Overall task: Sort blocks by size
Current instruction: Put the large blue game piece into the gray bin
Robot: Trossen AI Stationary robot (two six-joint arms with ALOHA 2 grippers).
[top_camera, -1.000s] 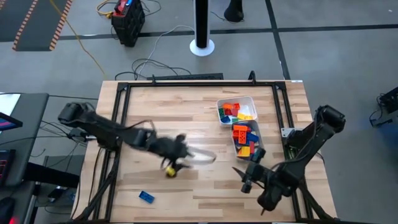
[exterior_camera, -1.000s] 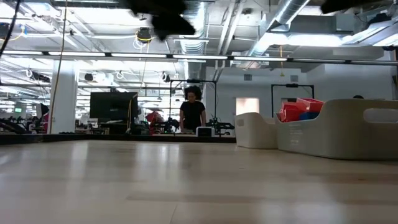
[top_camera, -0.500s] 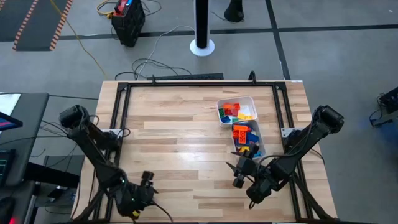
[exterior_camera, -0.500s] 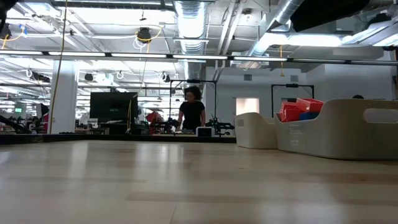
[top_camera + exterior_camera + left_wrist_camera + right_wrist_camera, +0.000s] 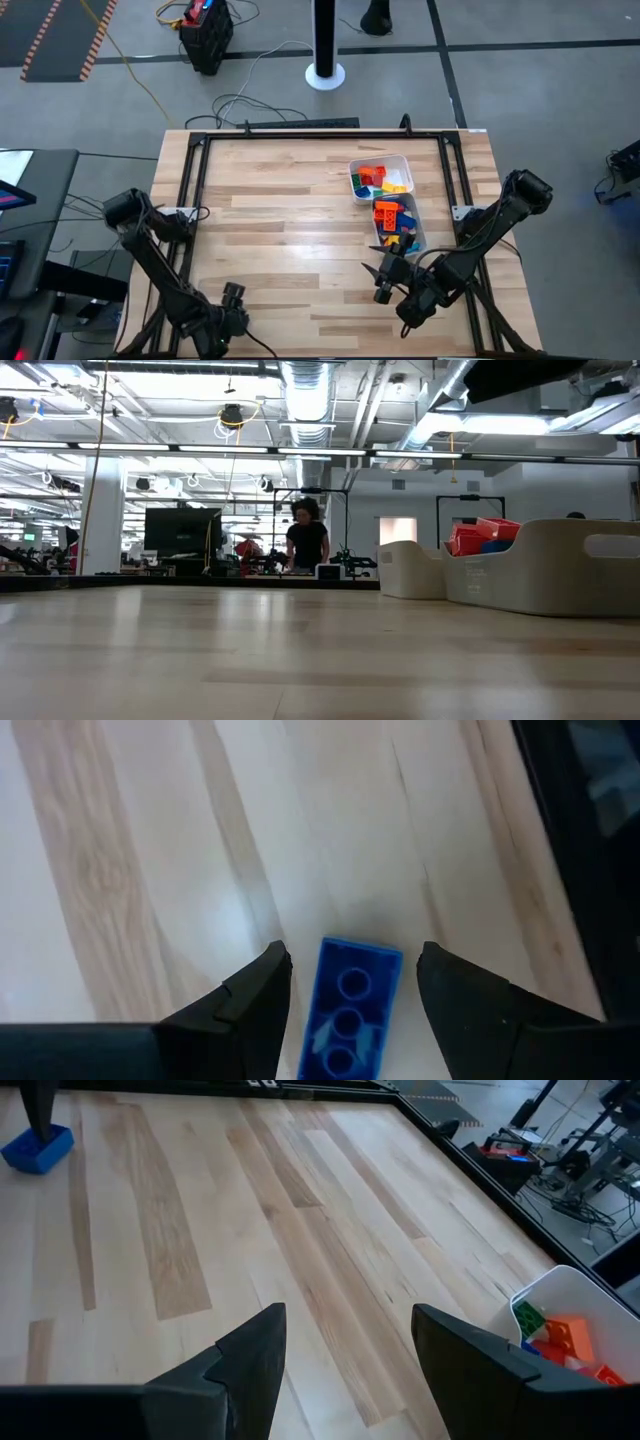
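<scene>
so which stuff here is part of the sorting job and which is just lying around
Part of the job:
- blue block between the open left fingers
- blocks already in the two tubs

Just around:
- cables on the floor
- black post

Table top [image 5: 290, 200]: pale wood in butcher-block strips, visible grain, smooth with a soft satin sheen in the low view. Frame [image 5: 195, 180] round the table: black metal, matt.

Blue block [image 5: 350, 1010] at the near left: moulded plastic, glossy, hollow underside facing up. Blocks in the two tubs, red, orange, yellow: same shiny plastic.

Far tub [image 5: 378, 159]: white opaque plastic, smooth. Near tub [image 5: 418, 228]: opaque plastic.

Left gripper [image 5: 350, 995] and right gripper [image 5: 345, 1345] fingers: dark matt plastic, hard-edged.

Floor [image 5: 520, 90]: grey, dull, concrete-like.
</scene>
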